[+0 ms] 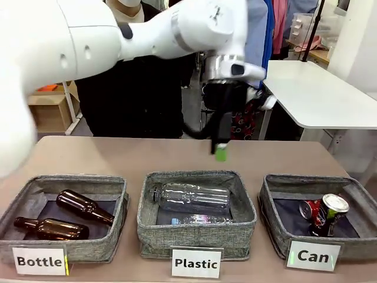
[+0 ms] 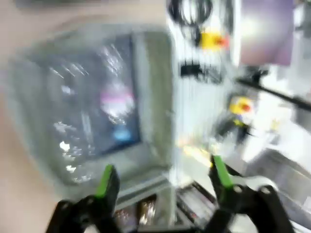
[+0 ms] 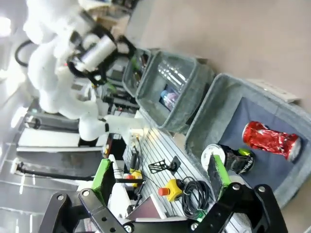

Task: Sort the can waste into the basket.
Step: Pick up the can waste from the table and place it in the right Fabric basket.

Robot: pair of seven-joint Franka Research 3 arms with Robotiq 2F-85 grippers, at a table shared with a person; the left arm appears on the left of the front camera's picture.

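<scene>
We see the left gripper (image 1: pixel 220 150) hanging above the middle bin's far edge, fingers spread, nothing held. The right gripper (image 3: pixel 160 175) is spread wide too. Both cans, red can (image 1: pixel 311 211) and dark can (image 1: pixel 331 213), lie in the basket (image 1: pixel 275 190) signed "Can" (image 1: pixel 313 256); neighbours read "Plastic" (image 1: pixel 196 263), "Bottle" (image 1: pixel 39 261).

Three grey woven bins with dark blue-grey linings stand on a tan bench (image 1: pixel 88 154), each fronted by a white sign with black lettering. Left bin (image 1: pixel 112 233), "Bottle": two glossy brown glass bottles (image 1: pixel 84 206). Middle bin (image 1: pixel 150 227), "Plastic": clear plastic bottles (image 1: pixel 191 197), one bearing a pink and blue label. Right basket (image 1: pixel 268 212), "Can": a crushed red can (image 1: pixel 311 211) and a dark blue-black can (image 1: pixel 333 212) with silver top and green rim. The white left arm carries a black left gripper (image 1: pixel 220 152) with green pads; the right gripper (image 3: pixel 160 175) is likewise black with green pads.
</scene>
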